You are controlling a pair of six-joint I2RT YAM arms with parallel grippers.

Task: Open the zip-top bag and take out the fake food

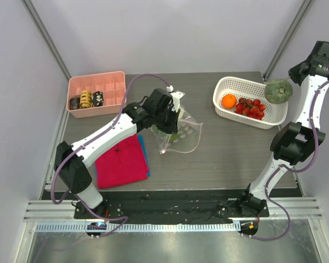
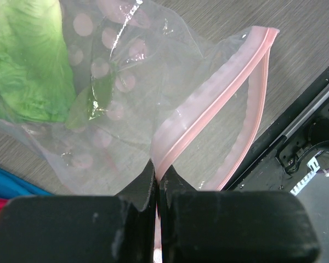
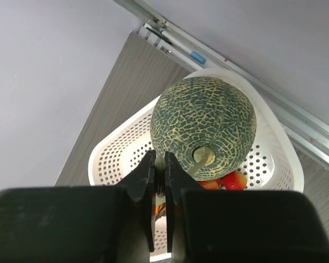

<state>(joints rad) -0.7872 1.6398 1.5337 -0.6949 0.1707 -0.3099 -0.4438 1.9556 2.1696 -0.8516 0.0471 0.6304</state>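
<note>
Pinching anything with the left gripper (image 2: 157,175)?

Yes. My left jaws are pressed together on the pink zip strip (image 2: 219,93) of the zip-top bag (image 2: 131,82). The bag hangs ahead of them, and its mouth gapes just ahead and to their right. I judge this hold is meant to keep the mouth open for reaching in. A green leafy vegetable (image 2: 27,71) sits inside, ahead and left of the jaws.

And the right?

My right gripper (image 3: 159,164) is closed to a sliver, seemingly on the stem of a melon (image 3: 203,129) just beyond its tips. It holds the melon above the white basket (image 3: 115,159), probably so it can join the orange (image 1: 228,101) and red berries (image 1: 252,107) lying below.

What lies around you?

A grey wood-grain table (image 1: 225,159) lies beneath both pairs of jaws. A red cloth (image 1: 122,161) is behind and below the left pair. A pink tray (image 1: 96,82) is off to their left, and pale walls close the space in.
</note>
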